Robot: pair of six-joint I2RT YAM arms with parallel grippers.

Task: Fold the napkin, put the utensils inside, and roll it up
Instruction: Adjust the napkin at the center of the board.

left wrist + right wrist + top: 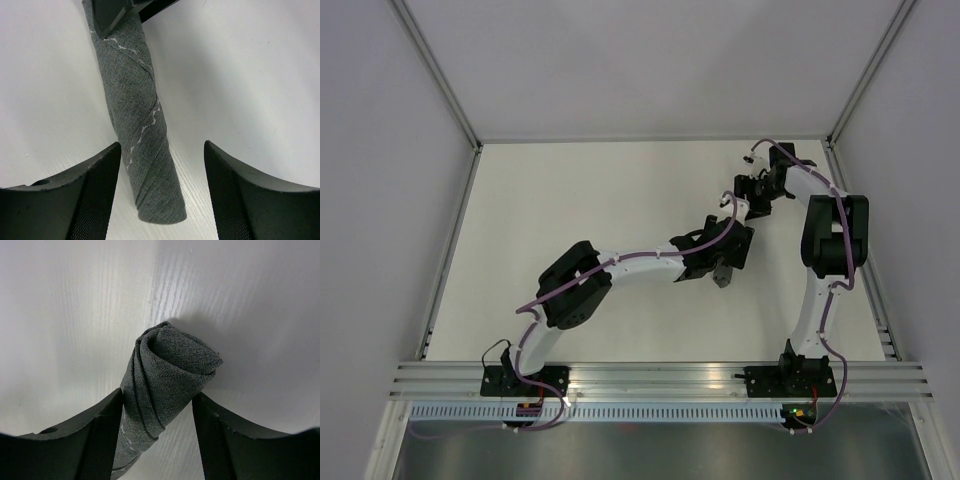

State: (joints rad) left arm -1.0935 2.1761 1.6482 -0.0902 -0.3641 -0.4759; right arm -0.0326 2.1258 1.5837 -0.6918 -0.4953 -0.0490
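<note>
The dark grey napkin [137, 115] is rolled into a tight tube lying on the white table, with its pale stitched line spiralling along it. My left gripper [162, 145] is open, its fingers standing either side of the tube's near end without touching it. My right gripper [157, 392] is part open, with the tube's other end [170, 370] between its fingers. In the top view the left gripper [732, 242] and right gripper [752, 205] sit close together at the right middle, and a grey end of the roll [722, 277] shows below them. The utensils are hidden.
The white table [570, 200] is framed by pale walls with metal posts. An aluminium rail [660, 378] runs along the near edge and carries both arm bases. The right arm [830, 240] stands near the table's right edge.
</note>
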